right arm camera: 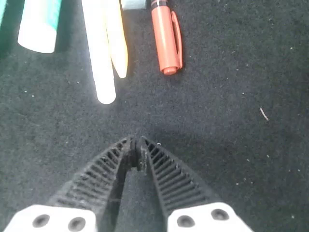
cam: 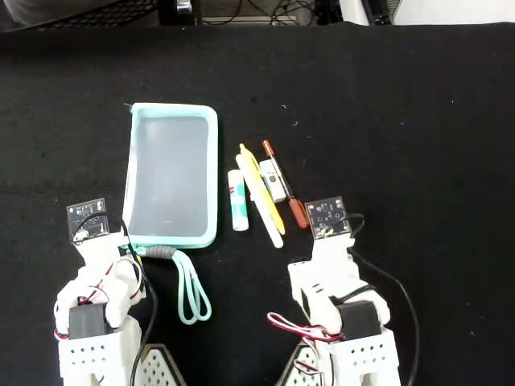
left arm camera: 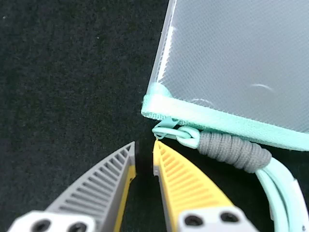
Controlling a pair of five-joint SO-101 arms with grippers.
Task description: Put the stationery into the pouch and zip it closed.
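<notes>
The teal pouch (cam: pixel 173 173) with a translucent face lies flat at the left of centre. Its zip pull (left arm camera: pixel 169 131) sits at the near corner, tied to a grey-wrapped cord (left arm camera: pixel 234 149) and a teal loop strap (cam: pixel 191 293). Just short of that pull, my left gripper (left arm camera: pixel 145 153) is partly open and holds nothing. Right of the pouch lie a glue stick (cam: pixel 237 201), a white pen (cam: pixel 264 205), a yellow pen (cam: pixel 259 178), a small white eraser (cam: pixel 276 181) and an orange-brown marker (cam: pixel 283 186). My right gripper (right arm camera: pixel 136 147) is shut and empty, a little nearer than the pen tips (right arm camera: pixel 105 94).
A black cloth (cam: pixel 402 121) covers the whole table. The left arm (cam: pixel 96 273) and the right arm (cam: pixel 334 277) stand at the near edge. Cables and dark equipment run along the far edge behind the cloth.
</notes>
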